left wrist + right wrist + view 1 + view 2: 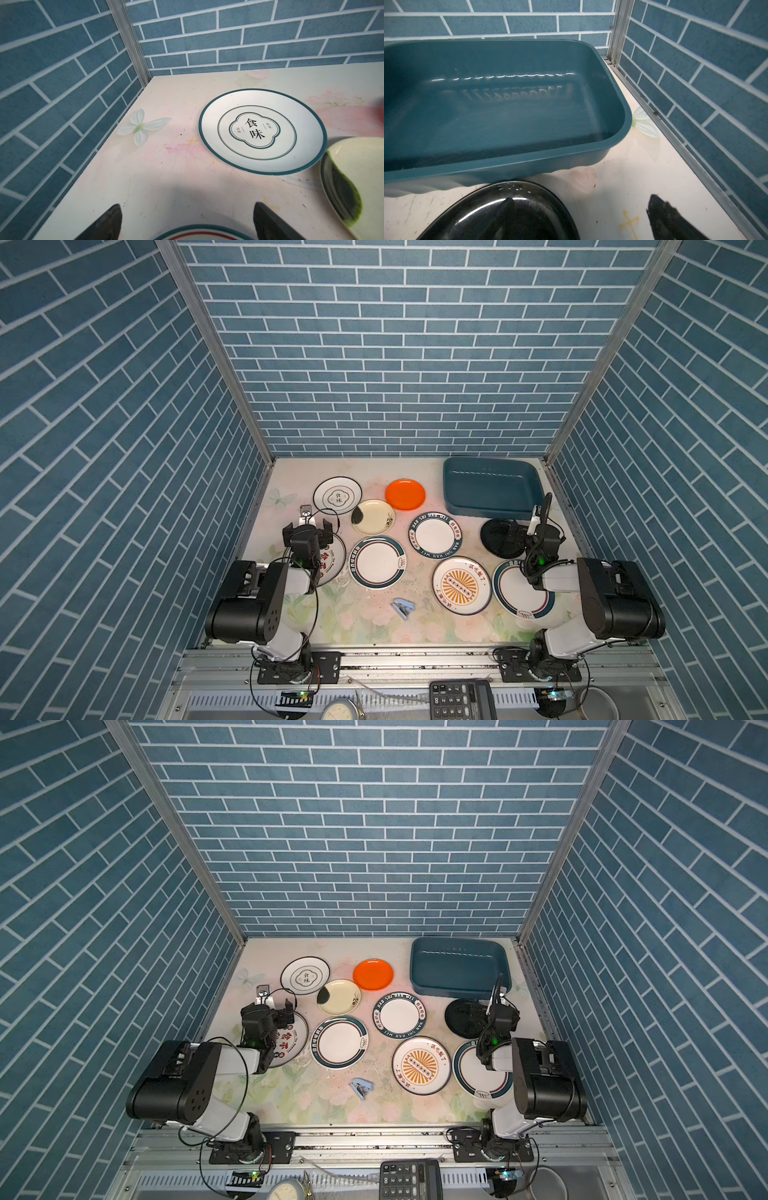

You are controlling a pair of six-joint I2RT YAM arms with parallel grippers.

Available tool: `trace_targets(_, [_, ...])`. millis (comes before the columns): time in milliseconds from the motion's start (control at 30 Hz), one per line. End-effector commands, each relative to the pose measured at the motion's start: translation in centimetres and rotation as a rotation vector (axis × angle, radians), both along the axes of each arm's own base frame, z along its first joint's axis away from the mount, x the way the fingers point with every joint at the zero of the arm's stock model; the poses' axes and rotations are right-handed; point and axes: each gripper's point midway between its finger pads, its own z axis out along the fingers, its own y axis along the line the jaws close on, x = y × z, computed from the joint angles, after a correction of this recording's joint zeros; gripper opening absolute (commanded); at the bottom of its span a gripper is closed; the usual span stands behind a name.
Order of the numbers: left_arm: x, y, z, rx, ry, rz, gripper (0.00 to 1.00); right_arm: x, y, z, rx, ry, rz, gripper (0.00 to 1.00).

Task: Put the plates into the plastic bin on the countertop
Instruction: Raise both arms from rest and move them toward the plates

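Teal-blue plastic bin (490,489), one only: rectangular, shallow, with rounded corners and a flared rim. It sits at the far right corner of the tabletop (365,626), a pale cream surface printed with faded pink flowers and green leaves.

Nine round, shallow plates lie flat on the tabletop, all outside the bin:
- One plain orange plate (404,494) lies left of the bin.
- One plain black plate (496,537) lies just beside the bin's near wall.
- One cream plate (376,516) has a dark green patch.
- One thin-rimmed white plate (337,495), at far left, has black characters at its centre.
- One lettered-rim plate (435,535) lies in the middle.
- One orange sunburst plate (461,585) lies nearer the front.
- Two white plates have broad teal rims: the middle teal-rimmed plate (377,562) and the right teal-rimmed plate (515,593), which is partly under the right arm.
- One red-character plate (334,558) is partly under the left arm.

One small pale blue object (403,609) lies near the front.

Two tools are in view. The left tool (187,216) has its jaws wide apart, gripping nothing, above the far edge of the red-character plate. The right tool (584,209) is also spread wide and gripping nothing. One of its fingers is over the black plate and the other is over bare tabletop.
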Motion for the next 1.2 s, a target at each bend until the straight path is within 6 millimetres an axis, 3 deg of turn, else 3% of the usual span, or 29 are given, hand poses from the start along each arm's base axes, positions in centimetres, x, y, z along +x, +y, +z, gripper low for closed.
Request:
trace_targets(0, [0.09,0.28,0.53,-0.004,-0.012,0.015,1.00,0.35,-0.01,0.39,0.005,-0.013,0.003,0.99])
trace_targets(1067, [0.08,0.30,0.49,-0.003,-0.011,0.017,1.00,0.22,-0.56,0.41,0.016,-0.018,-0.025,0.99])
trace_targets(1167, [-0.37,0.99,1.03,0.011,-0.019,0.080,1.00,0.07,-0.76,0.73,0.011,-0.024,-0.037,0.99])
